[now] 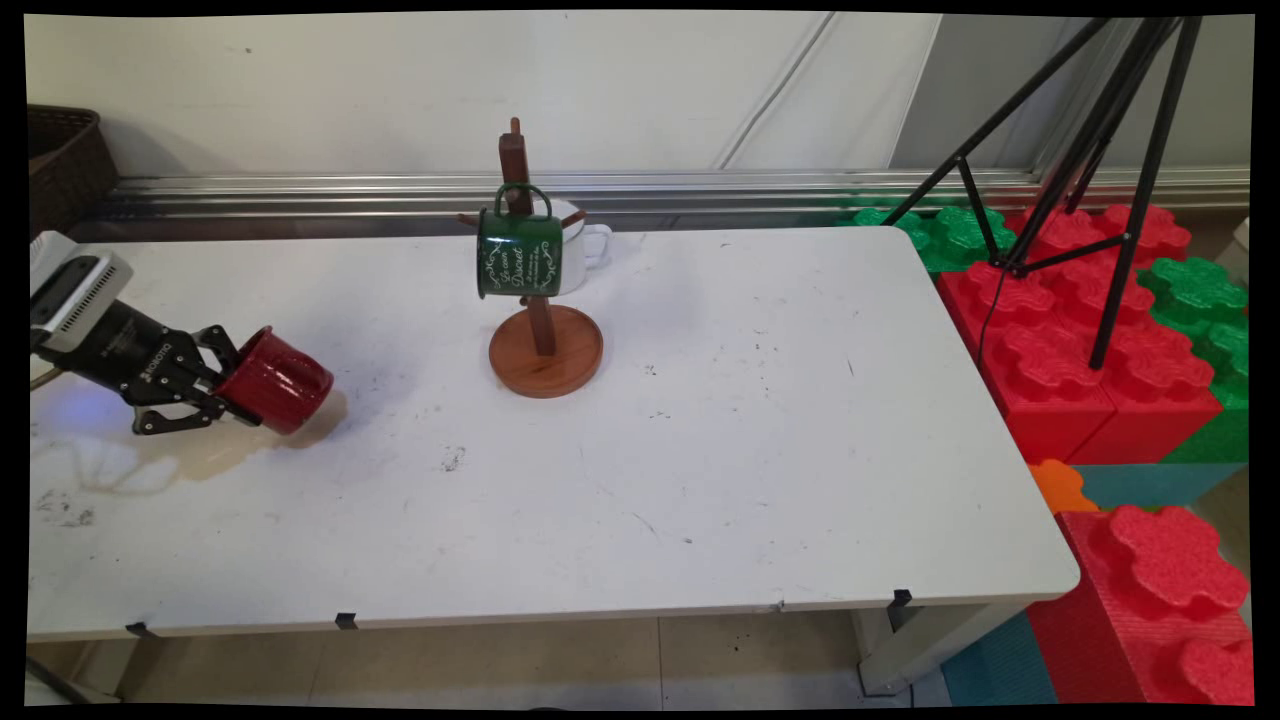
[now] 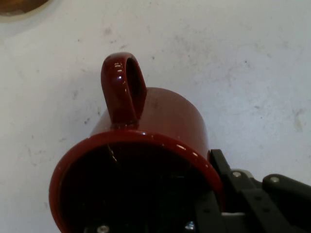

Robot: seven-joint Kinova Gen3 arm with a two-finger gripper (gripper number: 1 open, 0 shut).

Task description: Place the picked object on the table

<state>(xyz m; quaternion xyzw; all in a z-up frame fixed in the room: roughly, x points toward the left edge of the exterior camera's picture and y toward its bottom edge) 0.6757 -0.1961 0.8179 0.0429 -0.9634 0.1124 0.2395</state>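
My gripper [image 1: 232, 388] is low over the left part of the white table [image 1: 760, 450], shut on the rim of a dark red mug [image 1: 280, 381]. The mug lies tilted on its side, bottom pointing right toward the table's middle. In the hand view the red mug [image 2: 165, 116] fills the lower middle, its handle [image 2: 124, 87] pointing up the picture, and my gripper [image 2: 210, 194] clamps the rim wall at the lower right, one finger inside and one outside. I cannot tell whether the mug touches the table.
A wooden mug tree [image 1: 545, 350] stands at the table's back middle, with a green mug [image 1: 518, 255] and a white mug [image 1: 582, 245] hanging on it. A brown basket [image 1: 62, 160] sits at the back left. Foam blocks [image 1: 1080, 330] and a black tripod [image 1: 1090, 150] stand to the right.
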